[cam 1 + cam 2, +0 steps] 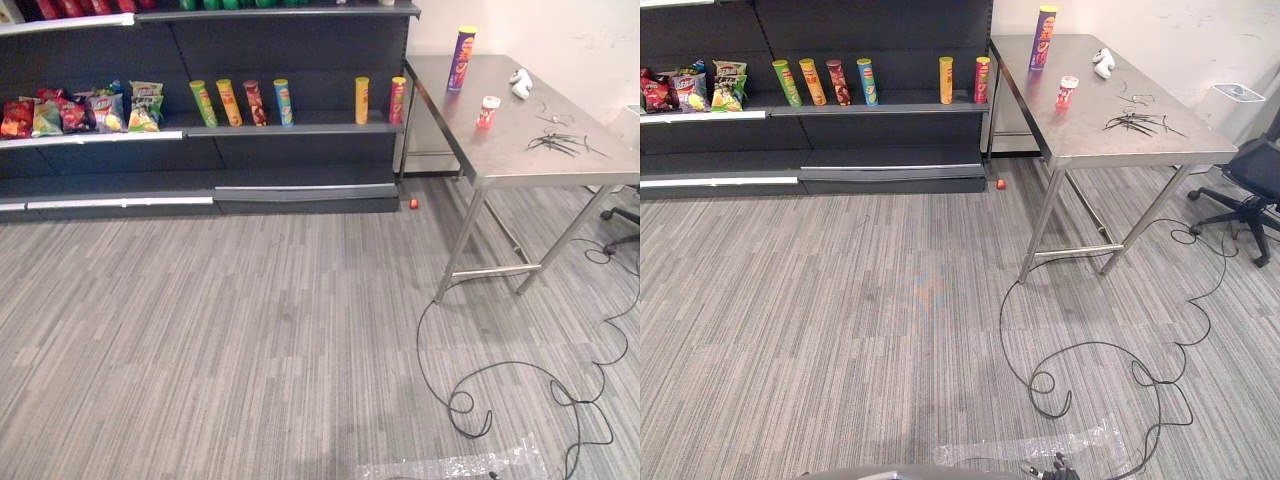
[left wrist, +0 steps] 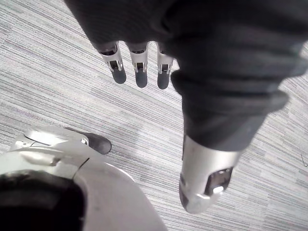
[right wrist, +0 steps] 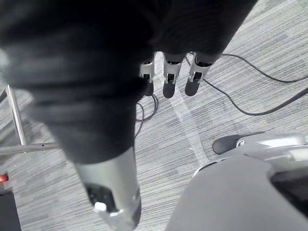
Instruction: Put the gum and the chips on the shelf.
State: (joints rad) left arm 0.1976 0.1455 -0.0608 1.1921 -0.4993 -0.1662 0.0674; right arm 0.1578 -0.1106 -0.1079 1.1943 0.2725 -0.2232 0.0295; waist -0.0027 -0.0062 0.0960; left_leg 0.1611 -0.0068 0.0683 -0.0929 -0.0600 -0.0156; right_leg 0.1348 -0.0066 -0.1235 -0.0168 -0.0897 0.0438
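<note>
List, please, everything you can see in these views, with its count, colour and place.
shelf unit: one, dark grey, along the far wall
chip cans: six, green, orange, dark red, blue, yellow and red, upright in a row on the middle shelf
chip bags: several, red, green and yellow, left end of that shelf
steel table: one, silver, right of the shelf unit
purple chips can: one, upright at the table's far end
gum tub: one, red and white, mid-table
white object: one, near the table's far right edge
thin dark strips: a loose bunch, black, on the table
small red object: one, on the floor by the shelf base
office chair: one, dark, far right
left hand: open, above carpet
right hand: open, above carpet
</note>
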